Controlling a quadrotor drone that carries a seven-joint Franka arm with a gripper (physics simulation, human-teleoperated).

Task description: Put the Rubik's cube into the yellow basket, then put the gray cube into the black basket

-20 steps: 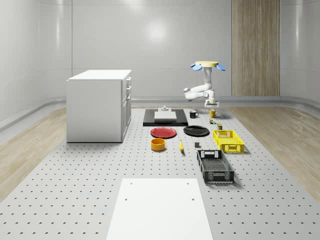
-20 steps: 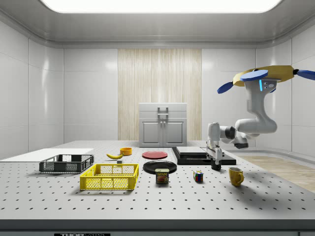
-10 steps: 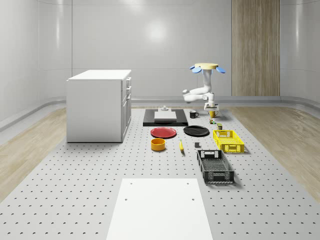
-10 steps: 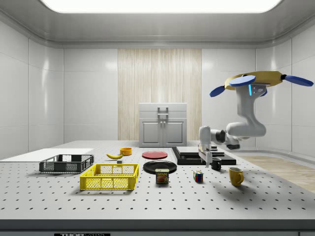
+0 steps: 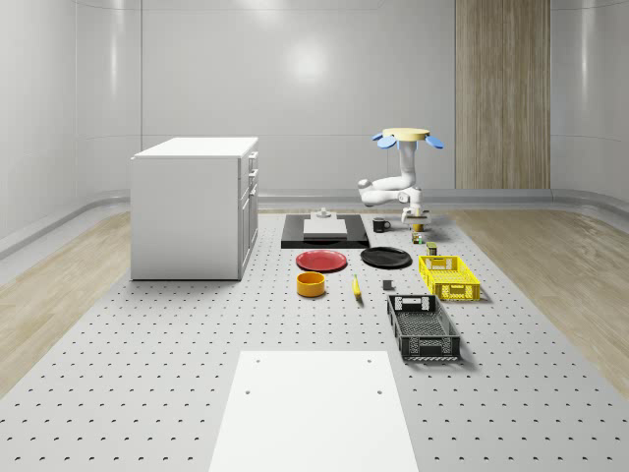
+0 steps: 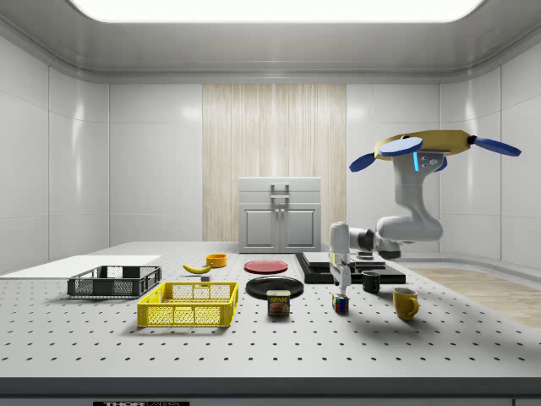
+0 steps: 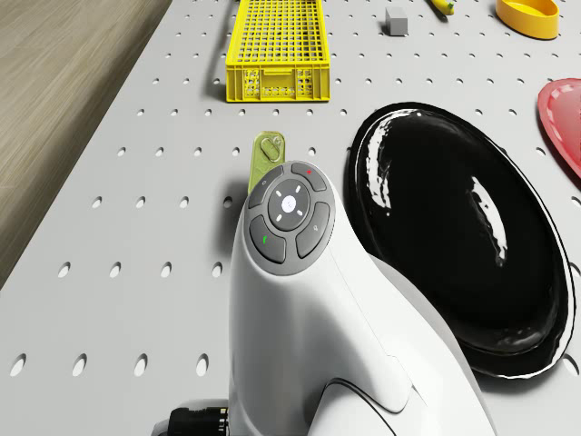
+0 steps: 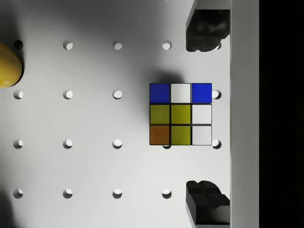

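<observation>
The Rubik's cube (image 8: 180, 114) sits on the perforated table, also seen as the Rubik's cube (image 6: 341, 304). My gripper (image 8: 204, 114) hangs open straight above it, one fingertip (image 8: 204, 28) on each side, not touching; it is the gripper (image 6: 342, 282) in the side view. The drone (image 6: 423, 145) hovers above the table's far end, near the black tray. The yellow basket (image 5: 449, 276) and the black basket (image 5: 423, 326) lie in a row toward the near end. The small gray cube (image 7: 396, 20) rests beside the yellow basket (image 7: 277, 45).
A black plate (image 7: 454, 227) and a can (image 6: 278, 303) lie close to the Rubik's cube. A yellow mug (image 6: 405, 302) and a black mug (image 6: 371, 281) stand nearby. Red plate (image 5: 321, 260), orange bowl (image 5: 311, 284), banana (image 5: 356, 286) and a white cabinet (image 5: 195, 206) are farther off.
The drone and arm have shifted toward the side view's left and come lower. The gripper went from in front of the black mug in the side view to over the Rubik's cube.
</observation>
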